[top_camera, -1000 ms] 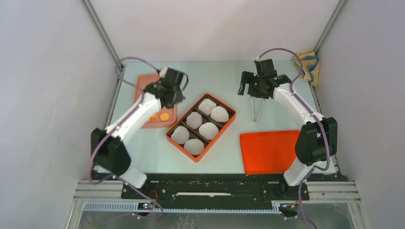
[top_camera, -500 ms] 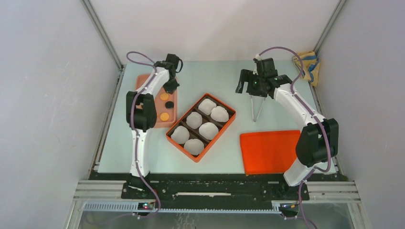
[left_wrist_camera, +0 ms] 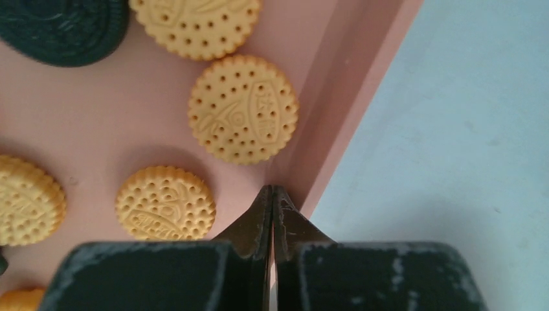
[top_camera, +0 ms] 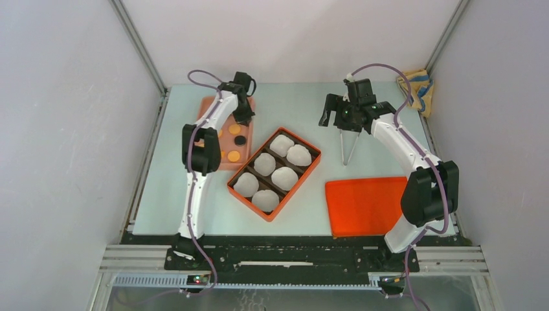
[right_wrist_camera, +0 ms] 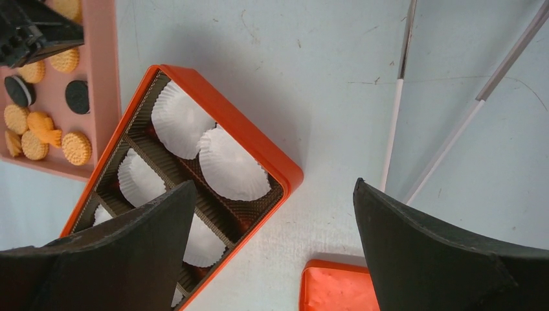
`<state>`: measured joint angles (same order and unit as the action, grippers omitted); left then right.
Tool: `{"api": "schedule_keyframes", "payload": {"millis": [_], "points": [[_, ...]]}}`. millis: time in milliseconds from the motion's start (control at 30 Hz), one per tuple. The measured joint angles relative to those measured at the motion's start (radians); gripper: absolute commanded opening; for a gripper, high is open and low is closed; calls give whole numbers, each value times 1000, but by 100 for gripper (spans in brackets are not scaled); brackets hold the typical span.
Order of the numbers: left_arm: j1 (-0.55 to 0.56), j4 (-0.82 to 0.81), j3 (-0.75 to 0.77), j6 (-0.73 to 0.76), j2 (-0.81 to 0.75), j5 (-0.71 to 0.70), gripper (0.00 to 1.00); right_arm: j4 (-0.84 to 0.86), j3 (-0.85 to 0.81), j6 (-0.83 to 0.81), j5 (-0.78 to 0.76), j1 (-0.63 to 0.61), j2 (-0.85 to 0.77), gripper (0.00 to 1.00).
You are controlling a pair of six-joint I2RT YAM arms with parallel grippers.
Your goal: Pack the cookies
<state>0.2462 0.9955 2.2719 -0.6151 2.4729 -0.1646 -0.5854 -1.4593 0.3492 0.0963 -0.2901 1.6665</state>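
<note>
The cookies lie in a pink tray (top_camera: 208,107) at the far left; round orange ones (left_wrist_camera: 243,109) (left_wrist_camera: 166,204) and a black one (left_wrist_camera: 65,26) fill the left wrist view. My left gripper (left_wrist_camera: 272,194) (top_camera: 245,116) is down in the tray near its far right corner, pushing its wall (left_wrist_camera: 336,110) to the right; it is shut with nothing between the tips. An orange box (top_camera: 310,170) with white paper cups (right_wrist_camera: 230,165) sits mid-table. My right gripper (right_wrist_camera: 274,183) (top_camera: 353,116) hangs wide open above the table right of the box, holding nothing.
An orange lid (top_camera: 366,206) lies flat at the near right. A pair of thin tongs (top_camera: 346,148) (right_wrist_camera: 395,116) rests on the table under the right gripper. A cloth (top_camera: 417,87) sits in the far right corner. Walls enclose three sides.
The left arm has stretched out from the tray's middle to its far right corner. The pink tray has shifted a little to the right. The right arm has not moved.
</note>
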Motion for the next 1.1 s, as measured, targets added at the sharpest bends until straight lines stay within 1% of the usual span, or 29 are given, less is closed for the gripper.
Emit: {"api": "schedule_keyframes", "payload": {"millis": [133, 333, 500, 633, 733, 800, 867, 933, 1033, 1100], "points": [[46, -42, 76, 22, 53, 102, 8, 0, 11, 2, -4, 0, 0, 100], [145, -142, 87, 32, 80, 280, 10, -7, 58, 10, -12, -1, 37, 99], [198, -182, 87, 46, 93, 419, 10, -24, 74, 23, -10, -8, 78, 98], [226, -212, 51, 66, 81, 446, 11, -21, 108, 23, -24, -39, 74, 98], [237, -267, -79, 72, 2, 390, 11, -32, 147, 19, -47, -83, 51, 98], [245, -280, -224, 75, -103, 293, 11, -48, 166, 16, -65, -123, 24, 98], [249, -302, -376, 76, -221, 213, 12, -60, 185, 14, -89, -159, -22, 99], [256, -309, -550, 75, -380, 135, 12, -72, 196, 13, -97, -182, -69, 99], [284, -309, -740, 72, -613, 34, 10, -75, 198, 12, -112, -186, -128, 99], [317, -319, -823, 57, -726, 8, 8, -74, 198, 12, -118, -179, -141, 99]]}}
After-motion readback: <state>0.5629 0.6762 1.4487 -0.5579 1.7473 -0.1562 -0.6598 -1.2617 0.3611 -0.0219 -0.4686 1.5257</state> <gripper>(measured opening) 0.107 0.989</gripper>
